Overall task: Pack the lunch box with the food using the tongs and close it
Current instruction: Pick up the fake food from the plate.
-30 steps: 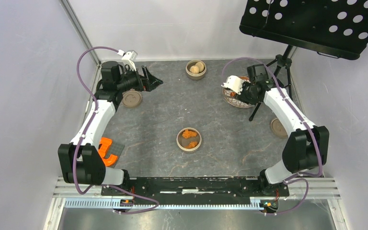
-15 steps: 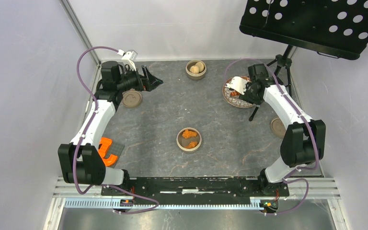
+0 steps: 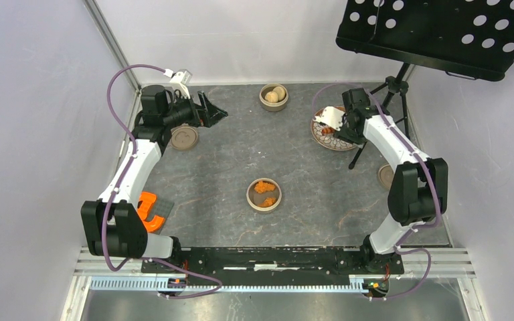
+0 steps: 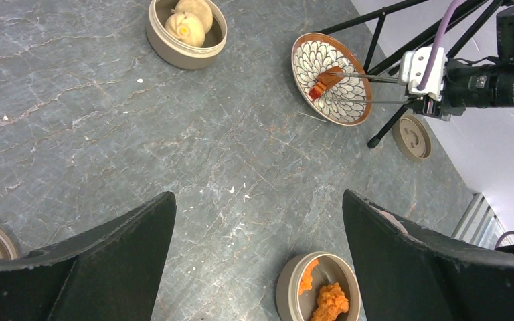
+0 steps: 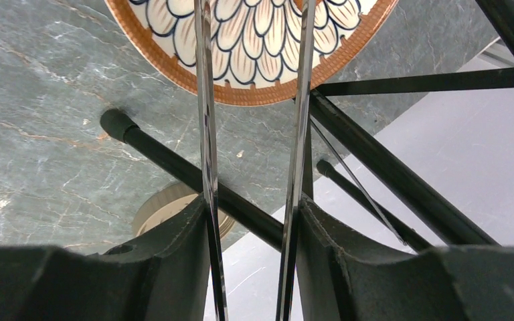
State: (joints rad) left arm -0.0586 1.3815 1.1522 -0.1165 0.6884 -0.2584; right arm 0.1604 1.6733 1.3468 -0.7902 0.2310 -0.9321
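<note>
Grey marble tabletop [image 3: 308,194] | left gripper [image 4: 258,194] jaws spread, empty | right gripper [image 5: 251,207] pinching tongs [image 5: 207,134] | orange chunk [image 4: 326,80] at tips, over patterned plate [image 4: 345,107]

The table [image 3: 207,174] has a grey, veined stone look with a matt face. The tongs [image 5: 204,100] are thin polished metal, mirror-bright. The plate [image 5: 254,40] looks like glazed ceramic, smooth and glossy. The orange chunks [image 4: 331,302] are rough and crumbed; the buns [image 4: 184,28] are smooth and dull. The round tan containers [image 4: 174,52] look matt. The left gripper [image 4: 258,195] and right gripper [image 5: 251,200] have matt black plastic fingers. The stand legs [image 5: 388,174] are black tubes with a slight sheen
</note>
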